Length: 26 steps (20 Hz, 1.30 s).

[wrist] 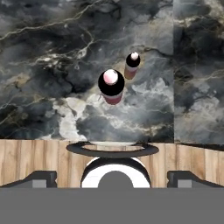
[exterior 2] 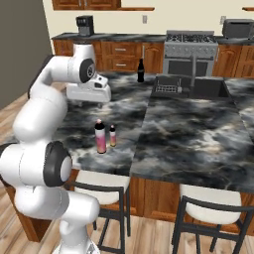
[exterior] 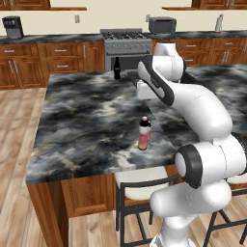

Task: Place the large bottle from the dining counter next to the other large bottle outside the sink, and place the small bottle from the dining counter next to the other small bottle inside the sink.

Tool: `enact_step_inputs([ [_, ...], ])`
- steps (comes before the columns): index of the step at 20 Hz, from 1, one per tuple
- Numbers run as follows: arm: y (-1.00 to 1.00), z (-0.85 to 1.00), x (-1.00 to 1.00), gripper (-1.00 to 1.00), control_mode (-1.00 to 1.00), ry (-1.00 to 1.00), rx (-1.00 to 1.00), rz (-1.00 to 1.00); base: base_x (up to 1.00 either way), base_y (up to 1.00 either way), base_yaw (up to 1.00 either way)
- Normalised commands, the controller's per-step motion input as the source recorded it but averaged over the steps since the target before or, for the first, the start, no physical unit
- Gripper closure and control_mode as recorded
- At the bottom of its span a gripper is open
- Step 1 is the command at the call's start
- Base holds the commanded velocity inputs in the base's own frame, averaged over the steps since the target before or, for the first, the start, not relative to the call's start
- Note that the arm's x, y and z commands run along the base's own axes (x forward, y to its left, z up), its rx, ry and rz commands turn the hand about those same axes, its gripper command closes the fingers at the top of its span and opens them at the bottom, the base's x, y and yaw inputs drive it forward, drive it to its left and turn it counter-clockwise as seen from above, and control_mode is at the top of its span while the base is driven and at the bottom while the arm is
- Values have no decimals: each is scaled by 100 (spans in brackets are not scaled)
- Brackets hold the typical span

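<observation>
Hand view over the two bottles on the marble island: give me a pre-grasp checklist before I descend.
1. Hand open: ok.
2. Hand holds nothing: ok.
3. Tall pink dark-capped bottle upright on the black-and-grey marbled island top: ok.
4. Short pale pink-orange bottle stands apart from it: ok, gap narrow.
5. Hand centred over the tall bottle: not ok, bottle sits ahead.
6. Tall all-black bottle upright by the dark sink: ok.

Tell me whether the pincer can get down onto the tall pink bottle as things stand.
Probably yes. The pincer is open above the tall pink bottle, whose dark cap is uncovered. The small bottle stands close beside it but apart, so a top-down approach looks free, if tight.
</observation>
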Motion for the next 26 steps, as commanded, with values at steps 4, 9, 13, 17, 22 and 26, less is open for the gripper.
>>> enact_step_inputs([
  [4, -1, -37, 46, -100, -100, 9, 0, 0, 0, 0, 0],
  [9, 0, -34, 41, -100, -100, 6, 0, 0, 0, 0, 0],
  [13, 0, -25, 31, -100, -100, 3, 0, 0, 0, 0, 0],
  [17, 0, -11, 39, -100, -100, 1, 0, 0, 0, 0, 0],
  [22, 0, 0, 52, -100, -100, 1, 0, 0, 0, 0, 0],
  [26, 4, 0, 50, -100, -100, 3, 0, 0, 0, 0, 0],
])
